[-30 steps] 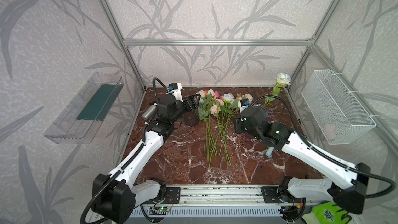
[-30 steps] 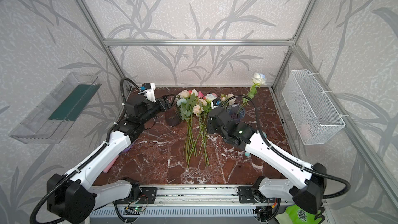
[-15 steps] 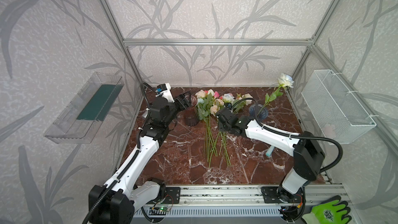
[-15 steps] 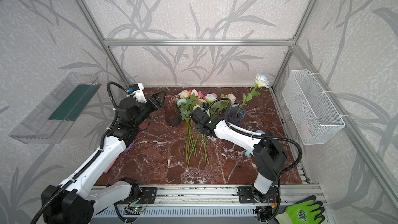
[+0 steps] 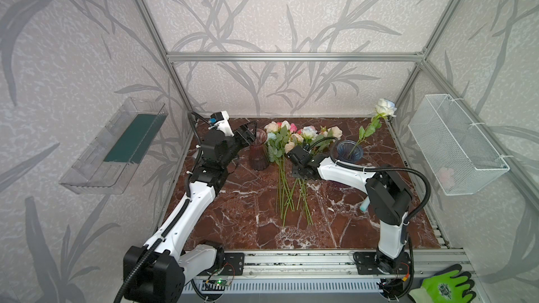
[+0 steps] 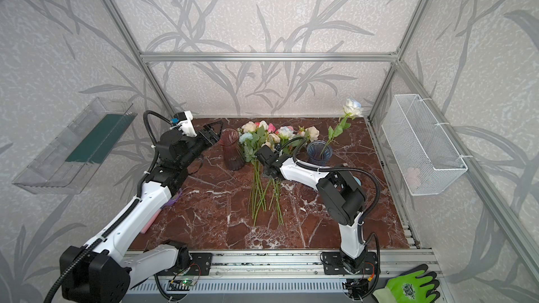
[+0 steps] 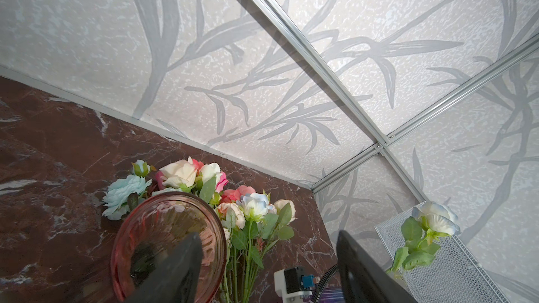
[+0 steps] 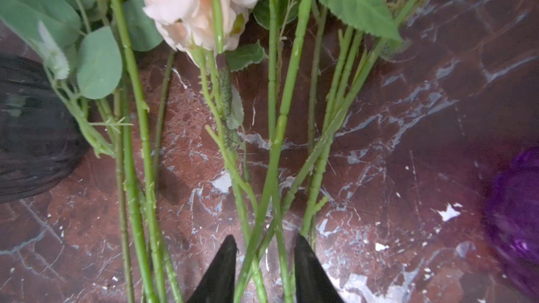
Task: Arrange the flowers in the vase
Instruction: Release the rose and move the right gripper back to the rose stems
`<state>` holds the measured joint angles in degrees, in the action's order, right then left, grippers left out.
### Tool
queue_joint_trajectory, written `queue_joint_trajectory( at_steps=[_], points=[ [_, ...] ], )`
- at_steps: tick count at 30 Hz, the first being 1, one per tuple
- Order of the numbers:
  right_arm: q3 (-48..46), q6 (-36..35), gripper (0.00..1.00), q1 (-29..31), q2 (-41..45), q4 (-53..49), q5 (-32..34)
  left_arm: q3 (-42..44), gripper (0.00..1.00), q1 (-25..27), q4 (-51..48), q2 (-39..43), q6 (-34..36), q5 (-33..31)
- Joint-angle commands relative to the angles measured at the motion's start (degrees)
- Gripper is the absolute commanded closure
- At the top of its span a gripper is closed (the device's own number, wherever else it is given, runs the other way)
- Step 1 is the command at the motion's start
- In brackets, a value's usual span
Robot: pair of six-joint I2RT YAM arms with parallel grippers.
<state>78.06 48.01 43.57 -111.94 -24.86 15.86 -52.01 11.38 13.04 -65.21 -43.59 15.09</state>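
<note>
My gripper [image 8: 264,239] sits low over the flowers [image 8: 277,141], its black jaws parted with several crossing green stems between them on the red marble tabletop [image 8: 437,97]. A peach bloom [image 8: 189,1] lies ahead among leaves. A dark ribbed vase [image 8: 29,129] stands to one side and a purple vase [image 8: 519,214] to the other.

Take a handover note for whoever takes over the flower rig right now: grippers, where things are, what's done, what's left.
Left gripper: open and empty, at the rim of the red vase, one finger over its mouth.
Right gripper: open, low over the pile of flowers, jaws astride a few stems, nothing lifted.
Things: one white rose stands in the blue vase. The other flowers lie on the marble table between the two vases.
Done: one flower placed.
Left: the whole pile; the red vase looks empty.
</note>
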Motion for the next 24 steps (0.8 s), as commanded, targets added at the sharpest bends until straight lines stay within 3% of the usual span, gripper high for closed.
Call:
queue_joint_trajectory(
  at_steps=[1,7,9,17,24],
  points=[
    [2.2,0.3,0.7,-1.5,-1.7,0.9,-3.0,0.4,0.27,-0.6,2.6,-0.7,-1.9,2.1],
    [2.2,0.6,0.78,-2.4,-2.4,2.0,-5.7,0.3,0.28,-0.9,3.0,-1.4,-2.4,3.0],
    [1.9,0.7,0.84,-2.7,-2.6,2.5,-6.1,0.3,0.27,-1.0,3.3,-1.5,-2.6,3.3],
    [0.4,0.8,0.92,-3.1,-0.1,3.9,-6.8,0.3,0.28,-1.3,3.7,-1.6,-3.0,3.9],
    [-3.6,0.1,0.92,-3.0,7.9,4.8,-5.5,-0.2,0.28,-1.4,4.5,-2.6,-3.8,5.9]
  ],
)
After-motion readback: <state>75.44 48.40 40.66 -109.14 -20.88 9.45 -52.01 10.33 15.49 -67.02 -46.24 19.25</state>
